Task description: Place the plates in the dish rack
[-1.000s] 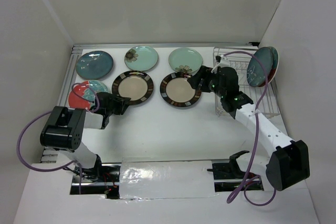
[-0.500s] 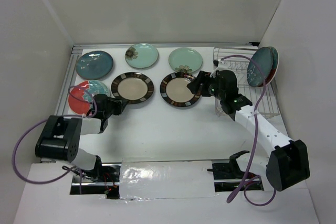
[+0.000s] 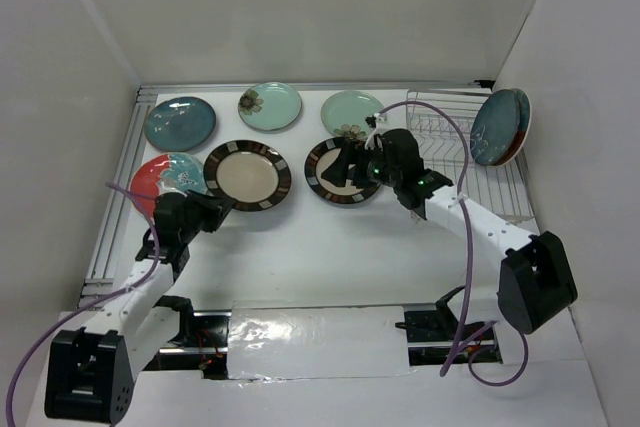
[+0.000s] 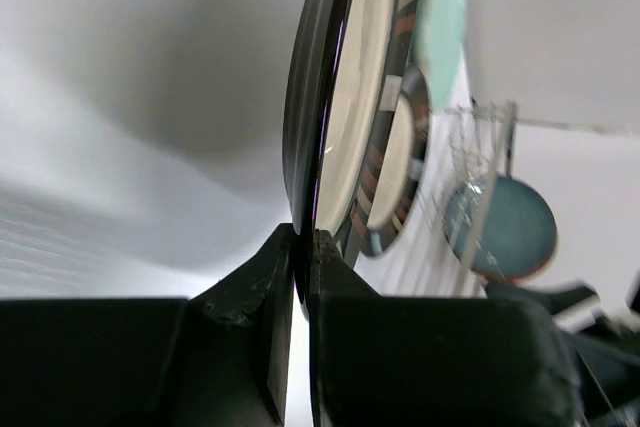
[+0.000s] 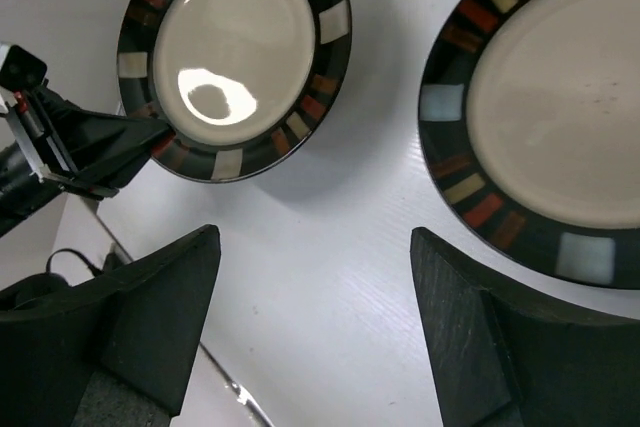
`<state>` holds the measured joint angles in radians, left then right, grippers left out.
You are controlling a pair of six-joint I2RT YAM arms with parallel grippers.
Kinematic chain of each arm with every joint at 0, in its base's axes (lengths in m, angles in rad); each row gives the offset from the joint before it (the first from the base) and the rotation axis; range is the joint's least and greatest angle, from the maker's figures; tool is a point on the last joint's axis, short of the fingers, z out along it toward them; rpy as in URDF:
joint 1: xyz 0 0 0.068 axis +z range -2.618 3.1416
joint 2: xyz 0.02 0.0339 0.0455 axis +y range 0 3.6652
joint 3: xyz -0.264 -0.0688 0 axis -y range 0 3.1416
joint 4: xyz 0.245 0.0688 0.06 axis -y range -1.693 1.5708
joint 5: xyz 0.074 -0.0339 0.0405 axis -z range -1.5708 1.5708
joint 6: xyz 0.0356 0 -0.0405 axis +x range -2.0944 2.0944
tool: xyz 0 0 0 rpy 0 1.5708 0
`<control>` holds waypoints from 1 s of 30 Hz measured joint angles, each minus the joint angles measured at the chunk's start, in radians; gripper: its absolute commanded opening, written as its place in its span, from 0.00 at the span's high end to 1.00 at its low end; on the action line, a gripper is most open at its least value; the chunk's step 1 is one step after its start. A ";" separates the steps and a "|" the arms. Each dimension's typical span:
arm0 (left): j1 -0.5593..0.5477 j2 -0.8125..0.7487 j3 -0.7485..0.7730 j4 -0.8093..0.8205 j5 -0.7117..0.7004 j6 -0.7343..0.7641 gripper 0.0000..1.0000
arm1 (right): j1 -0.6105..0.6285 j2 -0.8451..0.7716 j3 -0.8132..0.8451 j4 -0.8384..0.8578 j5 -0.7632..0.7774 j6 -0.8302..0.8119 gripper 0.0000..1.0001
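My left gripper (image 3: 216, 207) is shut on the near rim of the left cream plate with a dark striped rim (image 3: 247, 175). In the left wrist view the fingers (image 4: 285, 267) pinch that plate (image 4: 350, 97) edge-on, and its near edge looks raised. My right gripper (image 3: 338, 171) is open and empty above the second striped plate (image 3: 322, 183); in the right wrist view it (image 5: 315, 287) hovers over bare table between both striped plates (image 5: 235, 57) (image 5: 550, 117). The dish rack (image 3: 450, 162) at the right holds two upright plates (image 3: 500, 127).
A dark teal plate (image 3: 180, 123), two pale mint plates (image 3: 270, 107) (image 3: 352, 110) and a red plate with teal flowers (image 3: 160, 177) lie flat on the table. White walls close in at the back and both sides. A taped strip (image 3: 320, 332) runs along the near edge.
My right gripper has moved left from the rack to over the second striped plate. My left arm has risen, and its gripper has closed on the left striped plate and lifted its near edge.
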<state>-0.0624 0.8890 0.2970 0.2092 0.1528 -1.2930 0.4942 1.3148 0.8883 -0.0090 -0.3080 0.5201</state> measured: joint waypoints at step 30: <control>-0.069 0.047 0.000 0.360 0.472 -0.052 1.00 | 0.020 0.162 0.065 0.179 -0.188 0.135 0.83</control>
<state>-0.1310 0.9360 0.2966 0.5694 0.6243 -1.3449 0.5140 1.4769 0.9535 0.1696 -0.4965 0.6556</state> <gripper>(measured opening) 0.188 0.307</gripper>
